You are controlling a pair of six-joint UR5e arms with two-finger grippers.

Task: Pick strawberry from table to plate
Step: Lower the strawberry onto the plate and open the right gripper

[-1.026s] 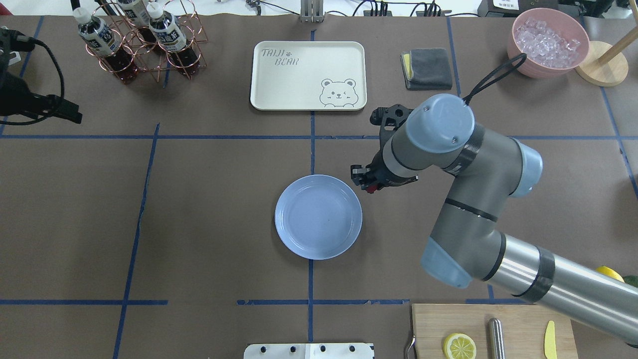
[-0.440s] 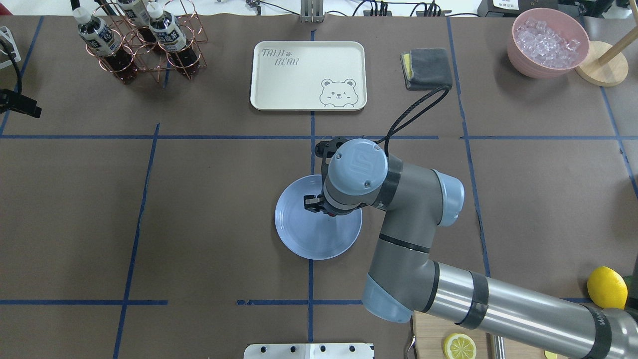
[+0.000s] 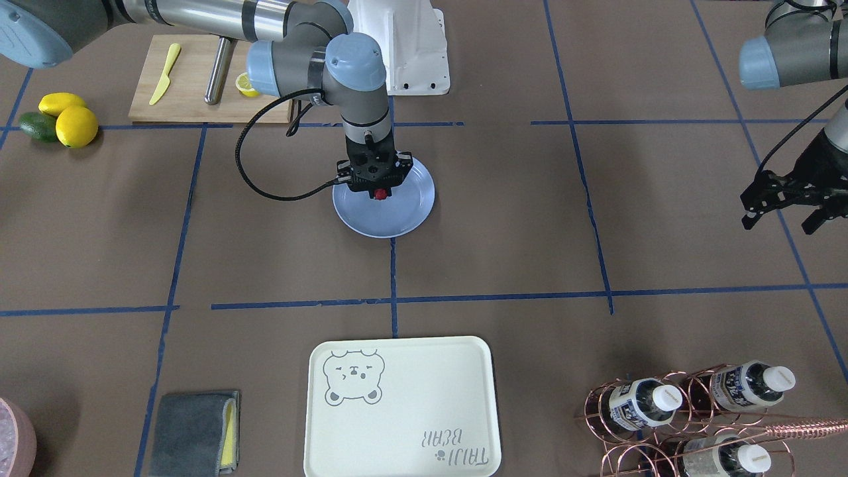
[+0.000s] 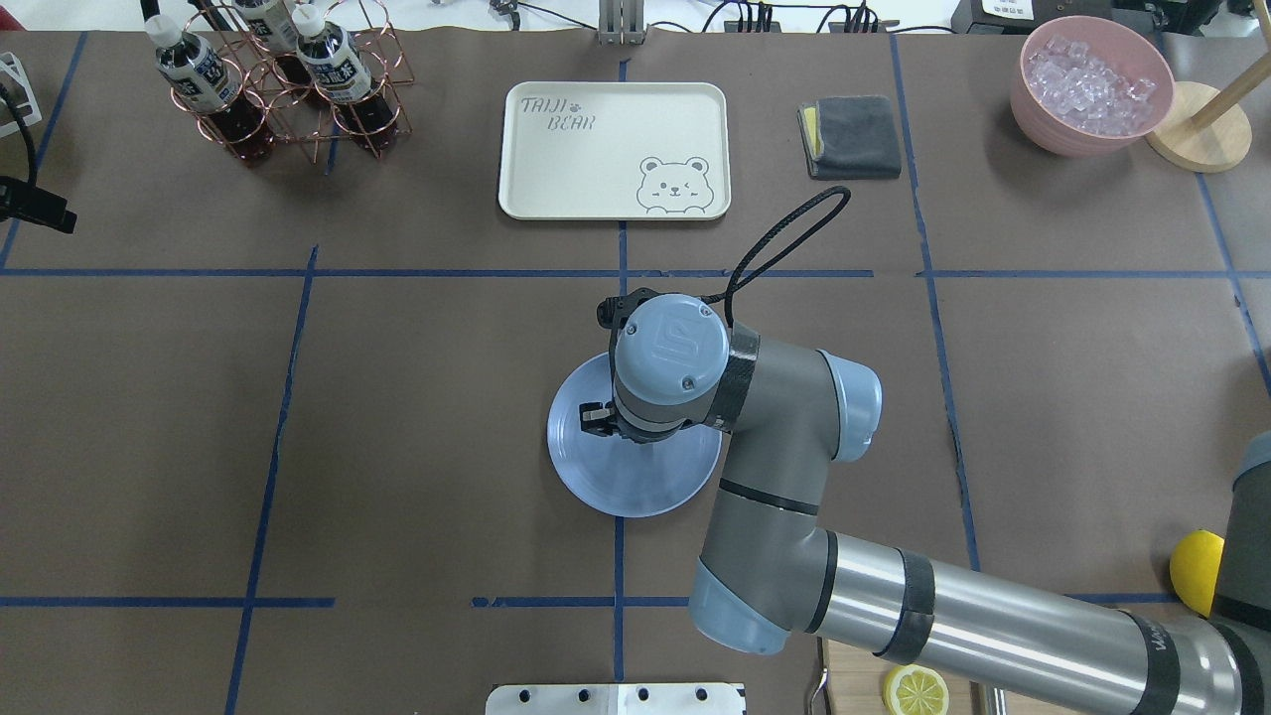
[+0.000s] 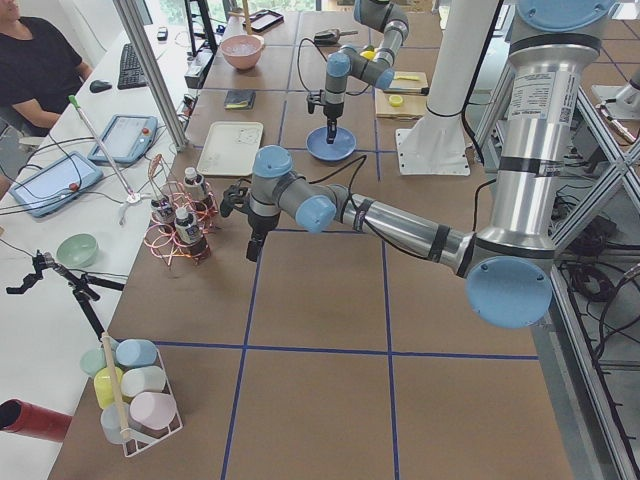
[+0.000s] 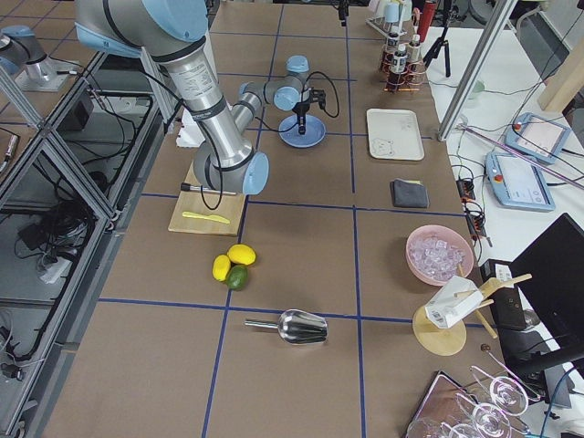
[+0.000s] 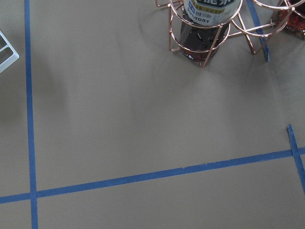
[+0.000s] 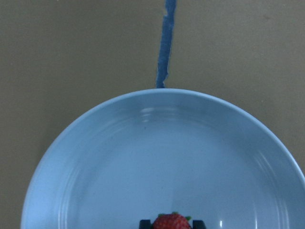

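The light-blue plate (image 4: 596,482) lies at the middle of the brown-paper table (image 4: 397,397). My right gripper (image 3: 379,193) hangs just above the plate's centre, shut on the small red strawberry (image 3: 379,194). In the right wrist view the strawberry (image 8: 171,222) sits between the two fingertips at the bottom edge, over the plate (image 8: 162,157). From overhead the wrist hides the berry. My left gripper (image 3: 782,217) hovers open and holding nothing far off at the table's left side, near the bottle rack.
A cream bear tray (image 4: 614,149) lies beyond the plate. A copper rack of bottles (image 4: 278,79) stands far left, a grey cloth (image 4: 851,136) and a pink ice bowl (image 4: 1092,84) far right. Lemons and an avocado (image 3: 59,120) lie beside a cutting board (image 3: 192,86).
My right arm swung left from beside the plate to above its centre, carrying the strawberry. The left arm drew back toward the overhead view's left edge.
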